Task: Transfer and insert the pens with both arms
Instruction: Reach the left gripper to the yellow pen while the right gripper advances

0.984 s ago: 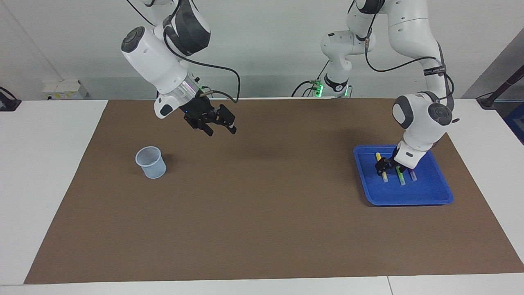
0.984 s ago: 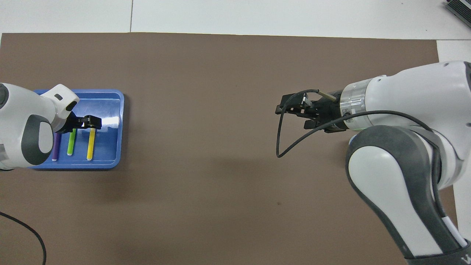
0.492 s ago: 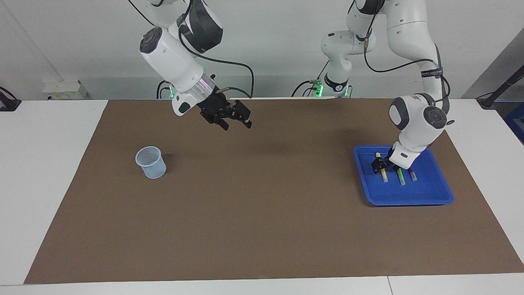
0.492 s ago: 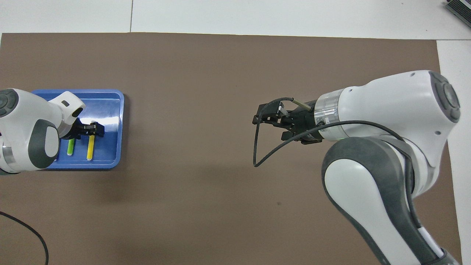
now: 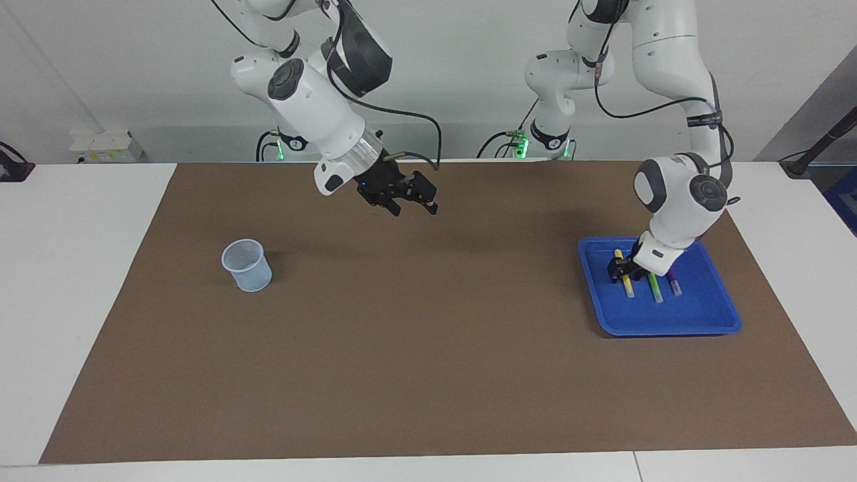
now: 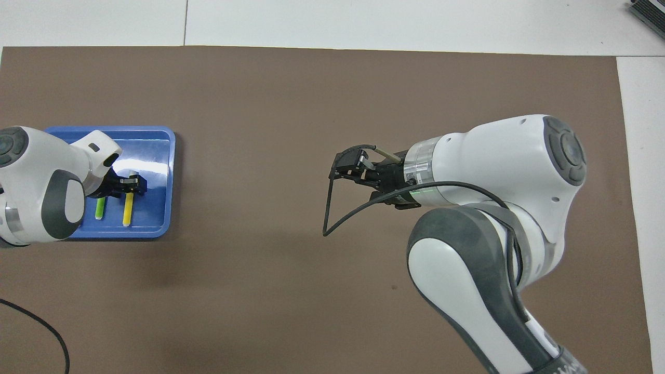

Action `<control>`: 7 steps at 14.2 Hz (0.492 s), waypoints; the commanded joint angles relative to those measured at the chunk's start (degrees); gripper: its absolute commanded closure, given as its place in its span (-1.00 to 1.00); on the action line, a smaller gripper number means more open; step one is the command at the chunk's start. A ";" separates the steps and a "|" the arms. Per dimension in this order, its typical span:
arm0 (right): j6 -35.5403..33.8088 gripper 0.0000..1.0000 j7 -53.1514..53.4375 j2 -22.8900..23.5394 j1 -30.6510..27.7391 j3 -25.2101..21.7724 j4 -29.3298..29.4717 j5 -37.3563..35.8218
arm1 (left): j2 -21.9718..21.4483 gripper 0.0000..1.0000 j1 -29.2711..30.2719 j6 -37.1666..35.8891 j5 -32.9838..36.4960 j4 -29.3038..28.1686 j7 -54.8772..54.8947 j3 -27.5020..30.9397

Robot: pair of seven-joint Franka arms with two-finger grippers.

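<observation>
- Three pens in the blue tray (image 5: pixel 703 325) at the left arm's end: yellow (image 5: pixel 627 284), green (image 5: pixel 655 290), purple (image 5: pixel 675 287).
- Left gripper (image 5: pixel 622 268) low over the yellow pen, fingers astride it; closed or not, cannot tell.
- Right gripper (image 5: pixel 413 199) in the air over the mat's middle, fingers apart, holding nothing.
- Cup (image 5: pixel 247 265) at the right arm's end, no pen visible inside.
- Judged progress: no pen transferred yet; pickup, handover and insertion all left.

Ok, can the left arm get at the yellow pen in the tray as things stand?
Probably yes: the left gripper is already down at the yellow pen in the blue tray, with nothing over it; the green pen lies apart.
</observation>
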 commanded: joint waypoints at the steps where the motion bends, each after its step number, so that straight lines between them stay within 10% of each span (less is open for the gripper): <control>1: 0.95 -1.00 0.63 -0.31 -0.01 -0.04 -0.52 1.55 | -0.22 0.35 -0.14 0.29 0.26 -1.43 0.45 0.21; 4: 0.95 -1.00 0.63 -0.22 -0.01 -0.13 -0.43 1.55 | -0.22 1.00 -0.14 0.56 0.26 -1.43 0.28 0.21; 7: 1.04 -1.00 0.63 -0.22 -0.01 -0.04 -0.25 1.55 | -0.22 1.00 -0.22 1.17 0.26 -1.52 -0.16 0.21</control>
